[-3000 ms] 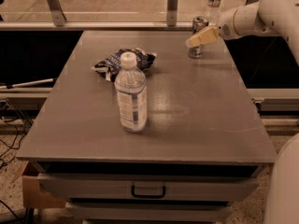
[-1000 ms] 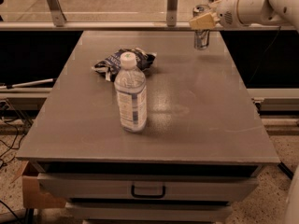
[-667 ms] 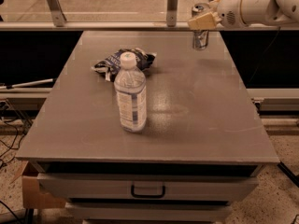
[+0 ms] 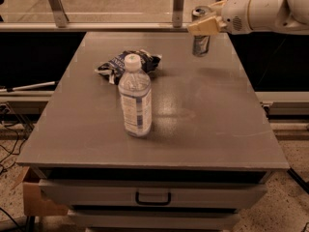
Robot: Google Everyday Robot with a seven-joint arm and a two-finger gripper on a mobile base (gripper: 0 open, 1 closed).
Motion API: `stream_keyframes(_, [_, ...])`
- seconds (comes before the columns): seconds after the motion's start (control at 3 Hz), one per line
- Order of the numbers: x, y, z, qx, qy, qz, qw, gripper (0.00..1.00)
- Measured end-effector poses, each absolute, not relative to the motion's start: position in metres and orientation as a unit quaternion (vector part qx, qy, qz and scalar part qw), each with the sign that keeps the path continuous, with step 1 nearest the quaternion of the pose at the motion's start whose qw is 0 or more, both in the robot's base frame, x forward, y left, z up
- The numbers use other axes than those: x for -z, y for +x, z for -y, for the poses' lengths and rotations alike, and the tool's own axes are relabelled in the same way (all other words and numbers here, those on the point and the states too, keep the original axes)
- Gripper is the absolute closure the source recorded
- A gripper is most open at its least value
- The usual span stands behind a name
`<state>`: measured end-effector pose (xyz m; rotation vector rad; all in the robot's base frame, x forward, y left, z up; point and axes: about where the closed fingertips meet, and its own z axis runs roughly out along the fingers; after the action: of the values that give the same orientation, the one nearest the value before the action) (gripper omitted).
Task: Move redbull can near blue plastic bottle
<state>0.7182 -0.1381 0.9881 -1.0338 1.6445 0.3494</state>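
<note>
The cream tool (image 4: 206, 26) pinches the slim silver-blue redbull can (image 4: 201, 43) over the far right of the grey bench (image 4: 217, 129); the clear white-capped plastic bottle (image 4: 135, 103) stands mid-bench, with a crumpled dark blue snack bag (image 4: 120, 62) just behind it

- Dim, warm overhead light; pale glare on the bench (image 4: 217, 129).
- Soft shadow right of the blue plastic bottle (image 4: 135, 103).
- Faint shadow below the pincer (image 4: 202, 28) clasping the redbull can (image 4: 201, 45), far right.
</note>
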Motion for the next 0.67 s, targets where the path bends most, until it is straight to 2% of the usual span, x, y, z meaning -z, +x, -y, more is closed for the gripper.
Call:
stream_keyframes(0.33, [-0.991,0.709,0.133,-0.163,-0.456,-0.681,0.549,1.0])
stream_keyframes(0.67, [-0.99,0.673,0.122,-0.204,-0.494,-0.652,0.538,1.0])
